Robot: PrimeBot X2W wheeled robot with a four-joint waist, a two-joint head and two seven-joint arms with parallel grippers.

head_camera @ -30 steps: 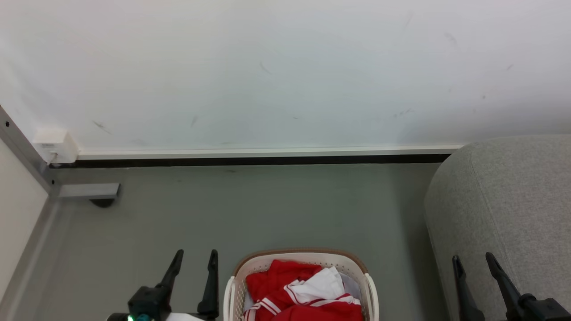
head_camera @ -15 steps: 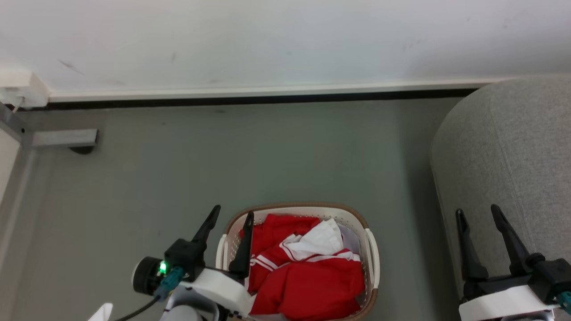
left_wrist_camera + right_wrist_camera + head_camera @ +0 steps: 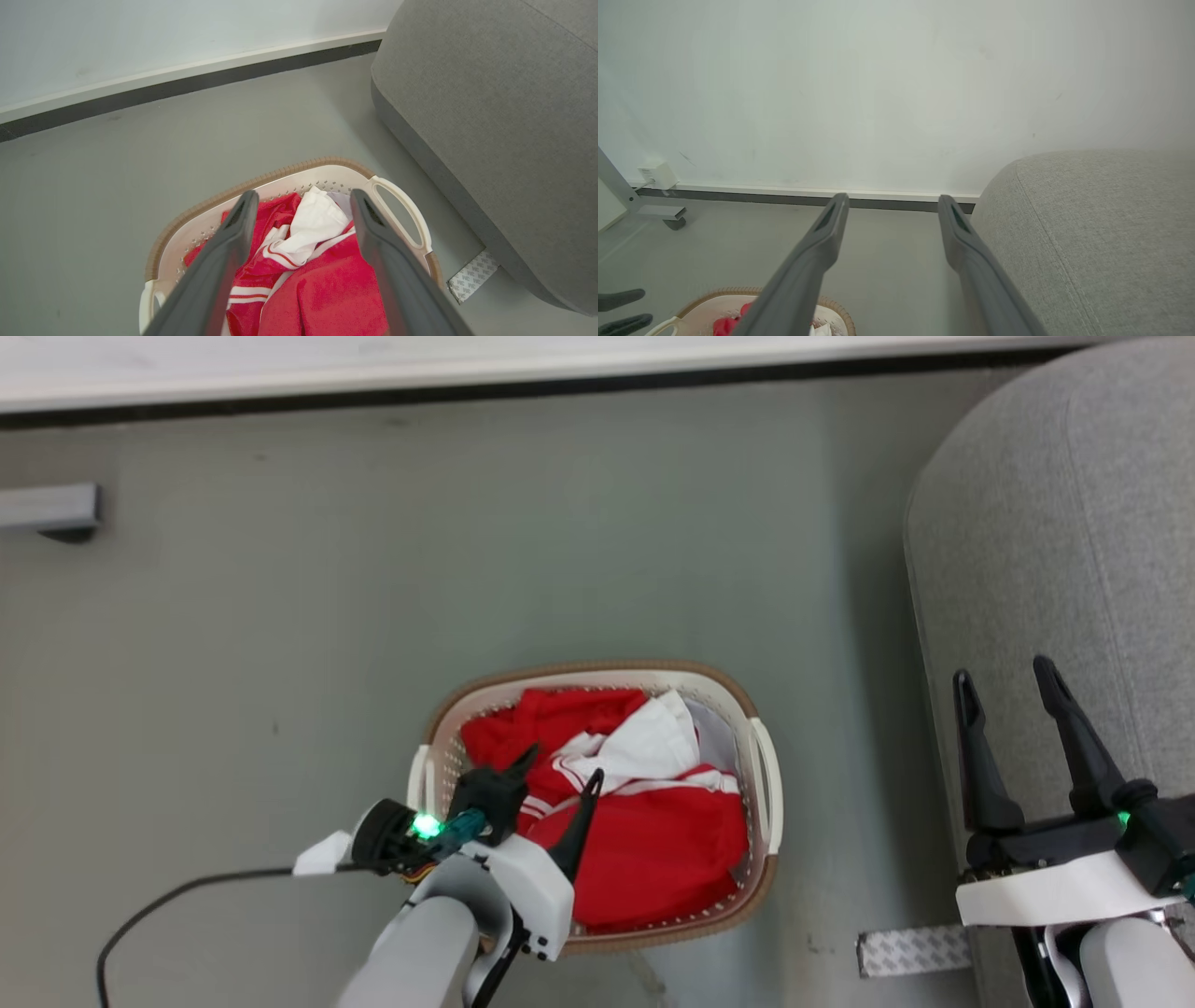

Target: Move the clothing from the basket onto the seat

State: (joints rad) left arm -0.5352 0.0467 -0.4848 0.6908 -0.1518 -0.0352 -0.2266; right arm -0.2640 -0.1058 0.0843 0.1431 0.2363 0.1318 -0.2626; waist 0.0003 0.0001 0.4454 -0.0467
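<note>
The cream basket (image 3: 597, 669) with a brown rim stands on the grey floor, with red and white clothing (image 3: 653, 840) heaped inside. My left gripper (image 3: 563, 763) hangs open over the basket's left part, fingers above the red cloth and gripping nothing. Seen from the left wrist, the clothing (image 3: 327, 289) lies between and below the open left gripper (image 3: 302, 195), inside the basket (image 3: 261, 179). The grey seat (image 3: 1074, 523) stands to the right. My right gripper (image 3: 1003, 672) is open and empty at the seat's left edge. From the right wrist, that gripper (image 3: 893, 199) points at the wall beside the seat (image 3: 1087, 224).
A white wall with a dark baseboard (image 3: 467, 392) runs along the back. A grey metal foot with a caster (image 3: 47, 509) sits at far left. A patterned strip (image 3: 910, 952) lies on the floor by the seat, and a black cable (image 3: 187, 887) trails from my left arm.
The head camera has tilted down, so the whole scene shifted. My left gripper has moved right, from beside the basket to over its left part. The right gripper stays open.
</note>
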